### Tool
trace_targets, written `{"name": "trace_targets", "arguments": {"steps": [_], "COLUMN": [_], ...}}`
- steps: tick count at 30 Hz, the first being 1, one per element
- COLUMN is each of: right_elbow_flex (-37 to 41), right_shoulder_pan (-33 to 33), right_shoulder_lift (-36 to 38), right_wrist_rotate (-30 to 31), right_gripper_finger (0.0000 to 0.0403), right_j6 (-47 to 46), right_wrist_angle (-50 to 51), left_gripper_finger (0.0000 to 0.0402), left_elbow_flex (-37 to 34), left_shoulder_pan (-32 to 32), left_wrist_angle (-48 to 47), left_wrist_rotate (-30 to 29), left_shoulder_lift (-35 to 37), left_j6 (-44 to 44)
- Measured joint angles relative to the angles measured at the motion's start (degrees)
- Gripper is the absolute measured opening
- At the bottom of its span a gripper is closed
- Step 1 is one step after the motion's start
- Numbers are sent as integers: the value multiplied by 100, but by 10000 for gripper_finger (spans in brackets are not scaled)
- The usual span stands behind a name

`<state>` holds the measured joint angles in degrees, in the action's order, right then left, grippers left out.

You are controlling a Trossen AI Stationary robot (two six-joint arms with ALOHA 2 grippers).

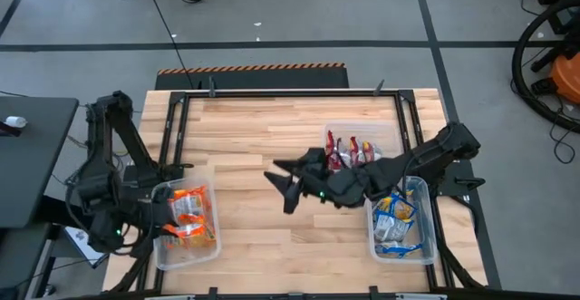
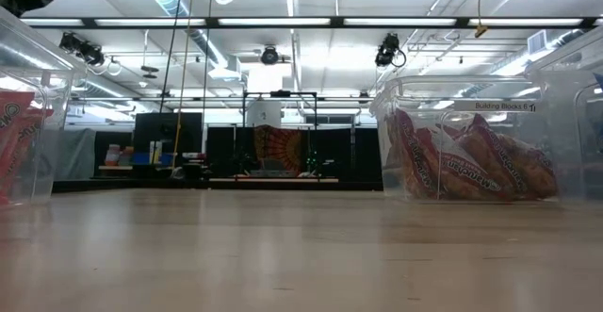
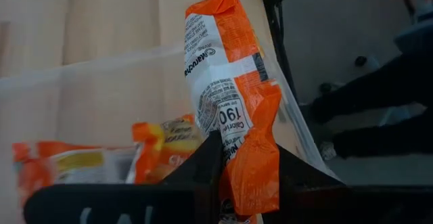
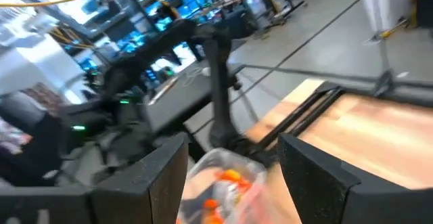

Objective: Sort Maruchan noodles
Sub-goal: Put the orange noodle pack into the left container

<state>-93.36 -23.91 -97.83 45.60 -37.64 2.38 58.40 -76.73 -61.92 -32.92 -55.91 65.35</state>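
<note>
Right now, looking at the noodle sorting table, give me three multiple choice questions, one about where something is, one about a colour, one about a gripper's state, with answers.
1. Where is the left gripper?
A. over the bin of orange packets
B. mid-table
C. over the blue packets

2. What colour is the packet that it holds?
A. blue
B. red
C. orange

3. How is the right gripper?
A. shut on a packet
B. open and empty
C. inside a bin

Answers: 1 A, the high view shows it at that bin. 2 C, the left wrist view shows orange wrapping between the fingers. 3 B, its fingers stand apart over bare wood.
</note>
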Motion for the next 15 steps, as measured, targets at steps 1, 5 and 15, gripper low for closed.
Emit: {"name": "trace_targets", "arguments": {"steps": [1, 5, 15], "right_elbow_flex": [0, 0, 0], "right_shoulder_pan": [-44, -157, -215], "right_shoulder_lift": [-44, -97, -242], "right_wrist_rotate": [0, 6, 87], "right_gripper_finger": [234, 234, 234], "right_j6": [-110, -538, -701], "right_wrist_angle": [-58, 22, -1], "left_gripper_finger": [68, 68, 79], "left_elbow_flex": [-145, -699, -1656], "left_shoulder_pan": [-8, 0, 2], "left_wrist_angle": [212, 869, 1841], "left_wrist_rotate": [-62, -175, 181], "left_shoulder_lift": [-3, -14, -167], "left_j6": [-1, -27, 414]}}
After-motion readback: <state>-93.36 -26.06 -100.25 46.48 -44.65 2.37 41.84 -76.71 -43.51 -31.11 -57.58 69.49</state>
